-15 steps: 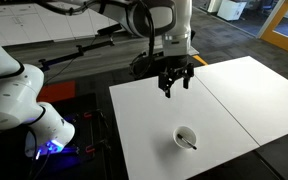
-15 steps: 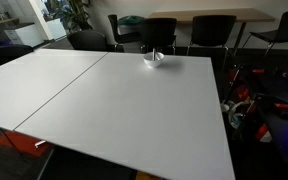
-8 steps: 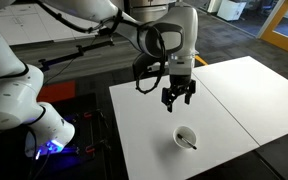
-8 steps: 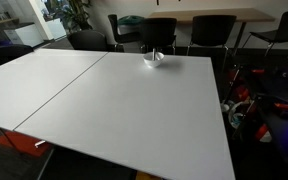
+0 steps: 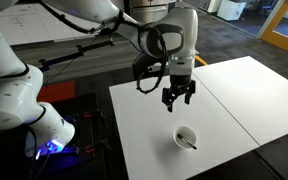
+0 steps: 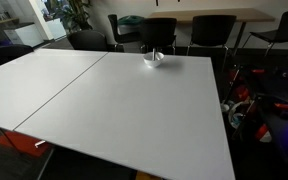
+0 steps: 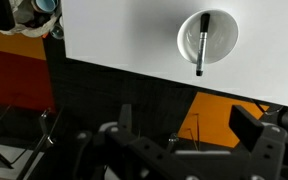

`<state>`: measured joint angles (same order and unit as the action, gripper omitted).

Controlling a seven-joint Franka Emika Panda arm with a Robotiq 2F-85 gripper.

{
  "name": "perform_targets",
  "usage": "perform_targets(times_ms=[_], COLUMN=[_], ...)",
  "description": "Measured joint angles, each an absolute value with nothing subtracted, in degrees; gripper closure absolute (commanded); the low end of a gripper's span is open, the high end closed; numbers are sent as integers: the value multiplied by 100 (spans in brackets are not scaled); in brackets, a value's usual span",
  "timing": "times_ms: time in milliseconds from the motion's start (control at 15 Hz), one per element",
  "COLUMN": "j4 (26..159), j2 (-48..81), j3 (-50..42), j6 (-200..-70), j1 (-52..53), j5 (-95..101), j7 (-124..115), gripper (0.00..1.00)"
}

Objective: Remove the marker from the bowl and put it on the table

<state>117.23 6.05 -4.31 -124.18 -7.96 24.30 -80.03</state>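
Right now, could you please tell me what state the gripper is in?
Gripper: open, holding nothing; the marker lies in the bowl.

In an exterior view the bowl is small, but I can see the marker in it. The table is cut off by the right and bottom edges. In the wrist view the gripper is dark and blurred, and the lower edge cuts its body.
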Motion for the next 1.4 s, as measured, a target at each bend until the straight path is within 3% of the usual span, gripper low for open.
perform_targets(times_ms=[800,1400], j4=[11308,10623], j2=[2008,2981], j3=[-861,-1299], j6=[-13605,-13690], j1=[-686,-375], j5=[1855,1800], j7=[-8148,-8858], gripper=[0,3])
